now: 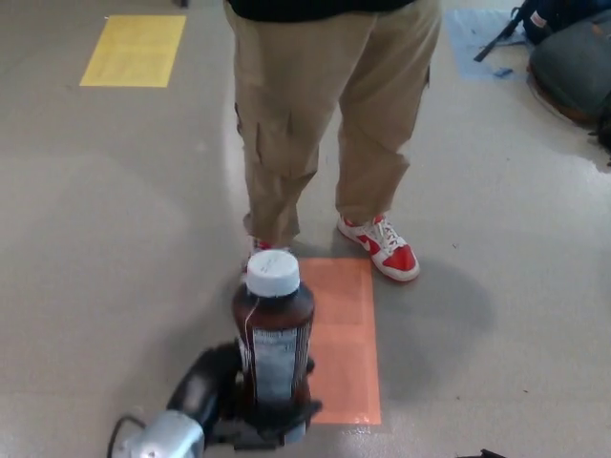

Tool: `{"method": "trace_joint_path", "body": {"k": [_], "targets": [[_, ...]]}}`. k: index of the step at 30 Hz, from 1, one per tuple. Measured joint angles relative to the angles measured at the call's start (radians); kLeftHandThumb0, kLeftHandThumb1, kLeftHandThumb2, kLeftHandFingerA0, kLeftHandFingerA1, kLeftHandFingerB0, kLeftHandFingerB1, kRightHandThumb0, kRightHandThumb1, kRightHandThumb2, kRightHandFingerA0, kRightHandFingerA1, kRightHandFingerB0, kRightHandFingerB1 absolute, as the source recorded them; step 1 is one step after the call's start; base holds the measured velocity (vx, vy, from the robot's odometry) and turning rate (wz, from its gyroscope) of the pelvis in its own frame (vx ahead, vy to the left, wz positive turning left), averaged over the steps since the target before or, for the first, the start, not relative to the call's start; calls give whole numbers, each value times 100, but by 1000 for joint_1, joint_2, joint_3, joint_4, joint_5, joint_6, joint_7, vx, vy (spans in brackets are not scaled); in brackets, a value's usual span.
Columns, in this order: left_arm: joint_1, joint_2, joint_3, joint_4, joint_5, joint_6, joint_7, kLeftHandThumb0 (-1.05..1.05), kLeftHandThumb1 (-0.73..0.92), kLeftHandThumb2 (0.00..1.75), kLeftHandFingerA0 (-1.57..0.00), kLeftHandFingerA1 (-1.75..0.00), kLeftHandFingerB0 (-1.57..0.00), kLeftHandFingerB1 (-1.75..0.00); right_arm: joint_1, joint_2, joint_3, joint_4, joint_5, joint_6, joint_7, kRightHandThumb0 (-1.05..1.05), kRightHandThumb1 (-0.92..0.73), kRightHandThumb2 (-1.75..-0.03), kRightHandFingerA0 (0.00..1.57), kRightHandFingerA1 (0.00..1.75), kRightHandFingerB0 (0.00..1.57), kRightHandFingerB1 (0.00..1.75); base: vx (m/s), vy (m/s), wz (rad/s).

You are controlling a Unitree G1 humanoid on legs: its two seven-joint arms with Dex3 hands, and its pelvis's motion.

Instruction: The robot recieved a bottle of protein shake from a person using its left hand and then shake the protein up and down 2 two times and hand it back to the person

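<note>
A brown protein shake bottle (pixel 273 353) with a white cap stands upright at the near centre of the view, low in the frame. The robot's black left hand (pixel 250 417) wraps its lower part from the left, its fingers closed around the base, so the label and cap stay clear above the grip. The bottle sits in front of an orange floor marker (pixel 341 343), which shows to its right. Beyond it, a person in tan trousers (pixel 325 105) stands facing the robot, wearing red and white shoes (pixel 380 247); only the right-hand one shows fully, the other is mostly hidden behind the bottle cap. A yellow floor marker (pixel 134 50) lies at the far left, and dark bags (pixel 573 52) rest at the far right. The bottle appears to be at the low end of a shake. To do this step well, the grip should probably stay firm around the base, the bottle kept vertical, and the stroke straight up and down, clear of the person's legs. The person's upper body and hands are cut off at the top. The robot's right hand is out of sight, and most of the left arm is cropped at the bottom edge.
</note>
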Motion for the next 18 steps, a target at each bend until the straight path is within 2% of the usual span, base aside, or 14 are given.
{"method": "trace_joint_path", "body": {"k": [1,3,5,6,7,8,9,12,14,16,18], "targets": [[-29,-1,15,-35,-1,5,1,-12,77,74,-107,-126,-89,-104,0,0,1,0,-1,0,0,-17,-71,-61,89,48,77,45,0,0,0],[-107,-3,59,-96,-12,19,4,-15,78,69,-110,-125,-85,-105,1,2,1,0,0,-1,0,-17,-71,-61,90,48,77,45,0,0,0],[-210,-3,114,-151,-31,30,7,-10,78,73,-112,-121,-88,-102,1,6,1,0,0,-1,0,-17,-70,-61,90,48,78,45,0,0,0],[-248,-5,136,-175,-41,36,9,-3,71,83,-114,-121,-90,-103,1,6,2,0,0,-1,0,-15,-70,-61,90,48,77,45,0,0,0],[-288,-11,162,-203,-53,43,11,-2,72,81,-109,-125,-88,-102,1,7,2,0,-1,-1,0,-15,-71,-61,88,48,76,45,0,0,0],[-321,-25,189,-235,-65,53,15,-2,78,77,-97,-131,-80,-107,0,7,3,0,-1,-1,0,-14,-72,-62,87,48,75,46,0,0,0],[-357,-53,222,-283,-87,64,20,-6,72,82,-102,-129,-82,-101,-2,7,4,0,-2,-1,-1,-14,-72,-62,88,48,75,46,0,0,0],[-293,-71,177,-221,-85,44,18,-10,71,84,-101,-130,-83,-101,-9,10,2,-1,0,-2,2,-14,-71,-62,89,49,75,46,0,0,0],[-213,-73,128,-125,-74,41,18,-11,75,77,-91,-141,-77,-114,-11,10,2,0,0,-2,2,-18,-72,-62,88,48,75,45,-10,2,4],[-165,-71,93,-54,-62,36,17,-15,74,79,-94,-138,-79,-112,-10,10,1,0,0,-2,3,-17,-71,-61,90,48,76,45,0,0,0],[-118,-66,44,43,-38,23,17,-13,78,75,-92,-135,-79,-100,-13,9,0,0,0,-2,3,-17,-73,-62,89,48,75,46,0,0,0]]}}
